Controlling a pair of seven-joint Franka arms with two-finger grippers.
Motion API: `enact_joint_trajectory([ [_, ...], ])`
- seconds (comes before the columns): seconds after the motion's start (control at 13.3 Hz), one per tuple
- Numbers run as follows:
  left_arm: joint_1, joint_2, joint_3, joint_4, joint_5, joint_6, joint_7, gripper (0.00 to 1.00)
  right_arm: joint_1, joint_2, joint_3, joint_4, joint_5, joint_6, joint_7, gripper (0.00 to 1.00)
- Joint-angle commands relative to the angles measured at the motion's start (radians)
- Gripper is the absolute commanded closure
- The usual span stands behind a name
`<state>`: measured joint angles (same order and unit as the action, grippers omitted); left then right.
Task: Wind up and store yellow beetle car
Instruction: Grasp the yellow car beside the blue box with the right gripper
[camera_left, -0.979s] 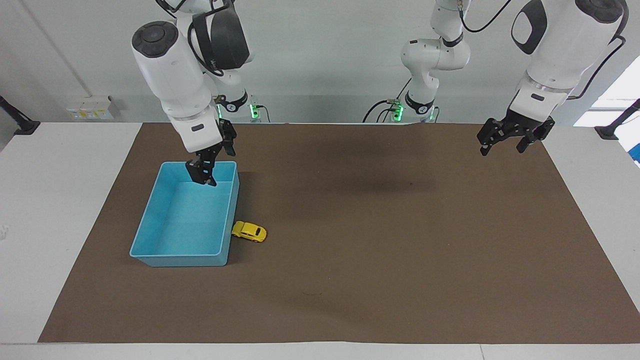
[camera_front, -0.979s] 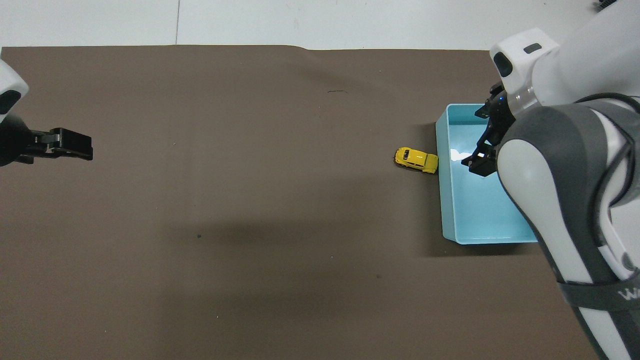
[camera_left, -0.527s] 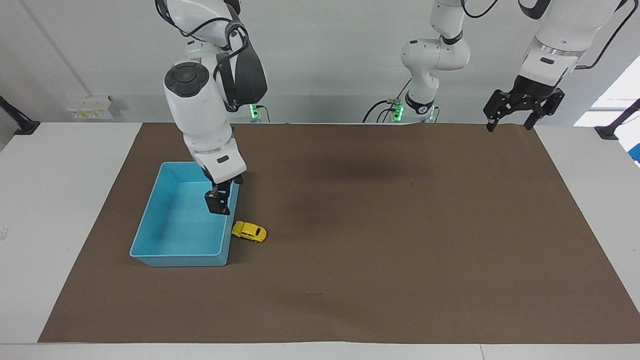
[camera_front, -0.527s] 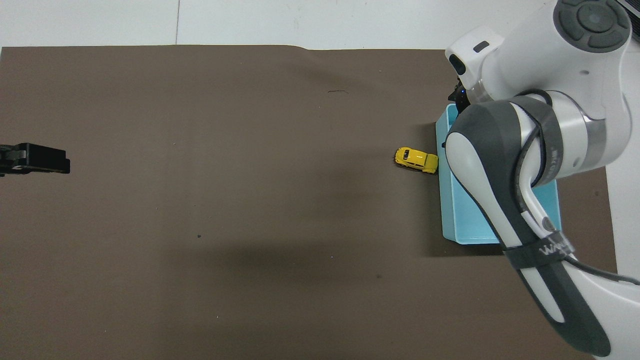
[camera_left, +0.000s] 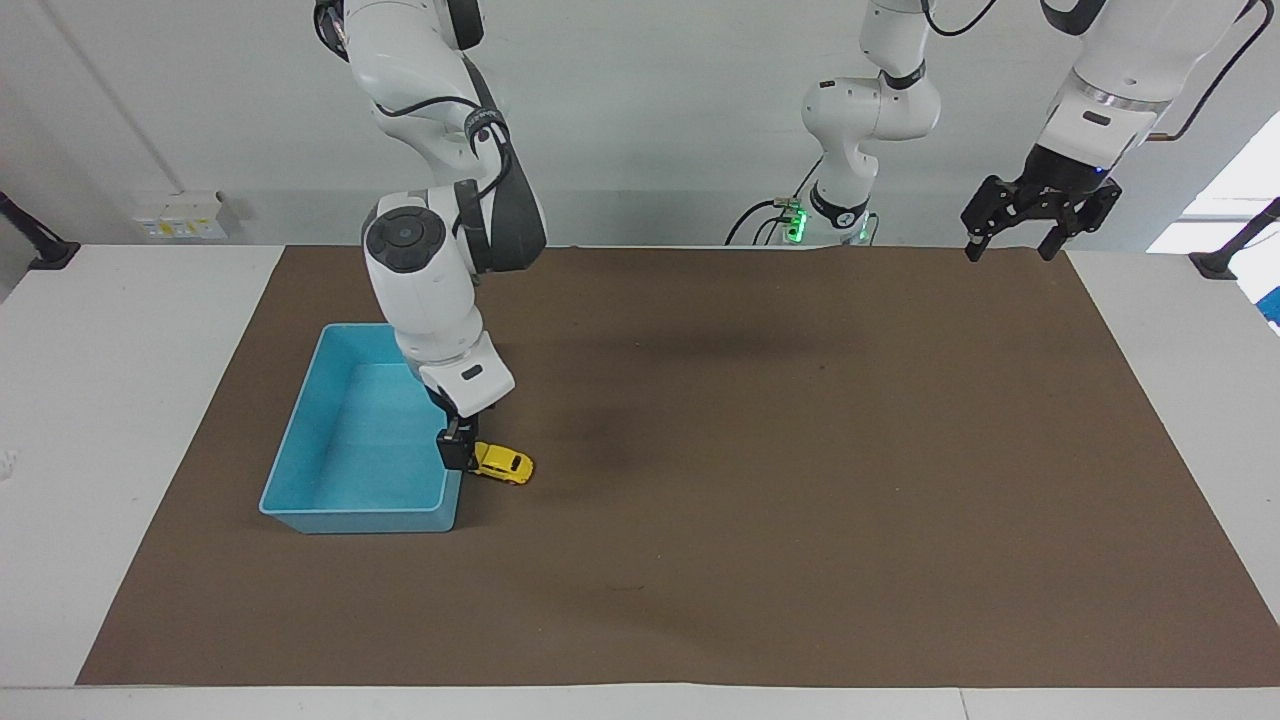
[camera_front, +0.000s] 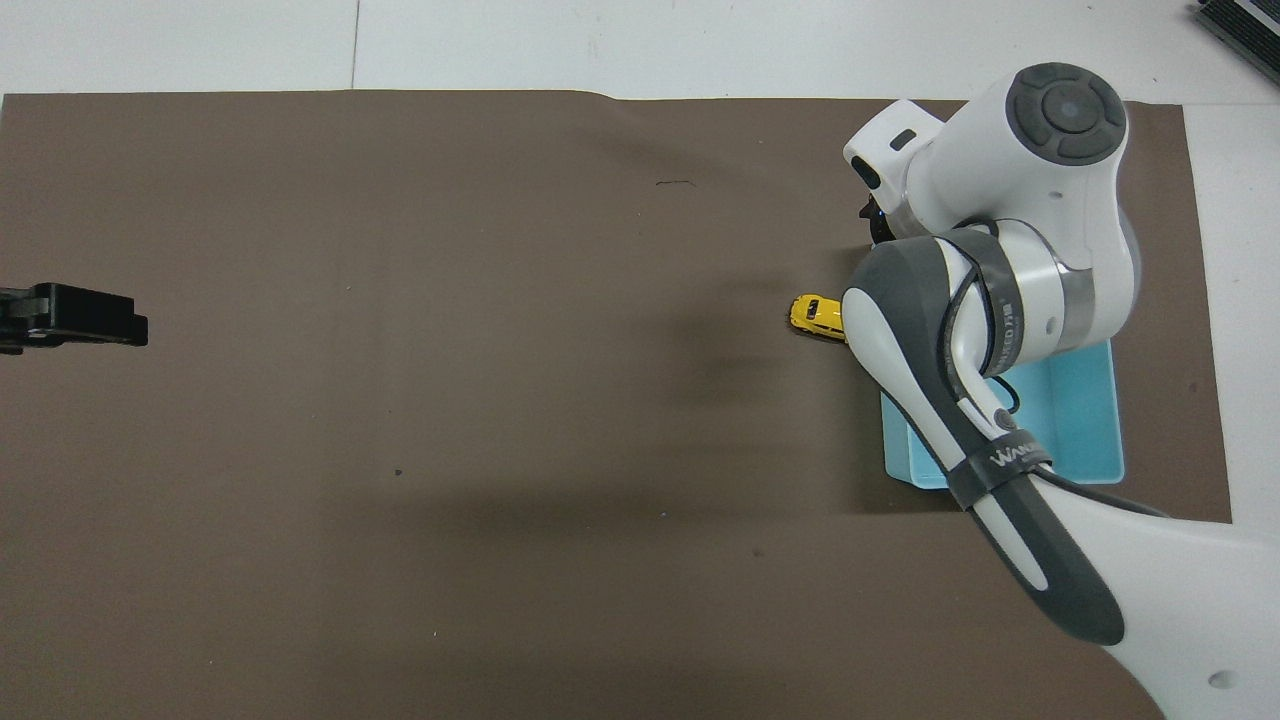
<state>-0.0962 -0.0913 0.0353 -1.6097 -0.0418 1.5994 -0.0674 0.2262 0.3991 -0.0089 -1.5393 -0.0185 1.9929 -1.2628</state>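
The yellow beetle car (camera_left: 503, 464) stands on the brown mat, right beside the long wall of the blue bin (camera_left: 352, 517). My right gripper (camera_left: 455, 453) shows at the car's end that is against the bin wall; whether it touches the car I cannot tell. In the overhead view the car (camera_front: 815, 313) is partly covered by the right arm, which also hides that gripper and most of the bin (camera_front: 1092, 468). My left gripper (camera_left: 1008, 246) is open and empty, raised over the mat's corner at the left arm's end, where it waits; it also shows in the overhead view (camera_front: 75, 325).
The brown mat (camera_left: 800, 450) covers most of the white table (camera_left: 120, 400). The bin is empty inside. The right arm's elbow (camera_left: 405, 240) hangs over the bin's end nearest the robots.
My right gripper moved from over the bin's inside, across its wall, down toward the car. The left gripper rose and drew back toward the robots. The car has not moved.
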Motion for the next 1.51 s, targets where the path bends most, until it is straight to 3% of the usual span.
enact_joint_trajectory([
  [0.0,0.021,-0.005,-0.012,0.016,-0.02,-0.025,0.02,0.0,-0.007,-0.02,0.007,-0.076,-0.008,0.052,-0.038,0.0],
  [0.15,0.026,-0.008,-0.015,0.016,-0.015,-0.029,0.02,0.0,-0.005,-0.019,0.007,-0.103,-0.008,0.055,-0.038,0.0],
  [0.38,0.035,-0.01,-0.009,0.013,-0.015,-0.05,0.017,0.0,-0.002,-0.022,0.007,-0.234,-0.005,0.208,-0.029,0.0],
  [0.6,0.033,-0.01,-0.011,0.016,-0.015,-0.075,0.015,0.0,-0.002,-0.022,0.007,-0.297,-0.005,0.268,-0.033,0.0],
  [1.05,0.033,-0.01,-0.011,0.016,-0.015,-0.075,0.014,0.0,-0.002,-0.022,0.007,-0.352,-0.005,0.331,-0.026,0.0],
  [1.13,0.033,-0.01,-0.011,0.016,-0.015,-0.075,0.014,0.0,-0.002,-0.023,0.007,-0.354,-0.005,0.331,-0.026,0.05],
  [1.36,0.033,-0.01,-0.009,0.016,-0.015,-0.075,0.014,0.0,-0.001,-0.025,0.007,-0.355,-0.011,0.331,-0.026,0.33],
  [1.43,0.033,-0.01,-0.011,0.016,-0.015,-0.075,0.014,0.0,-0.001,-0.025,0.007,-0.355,-0.012,0.33,-0.024,0.62],
])
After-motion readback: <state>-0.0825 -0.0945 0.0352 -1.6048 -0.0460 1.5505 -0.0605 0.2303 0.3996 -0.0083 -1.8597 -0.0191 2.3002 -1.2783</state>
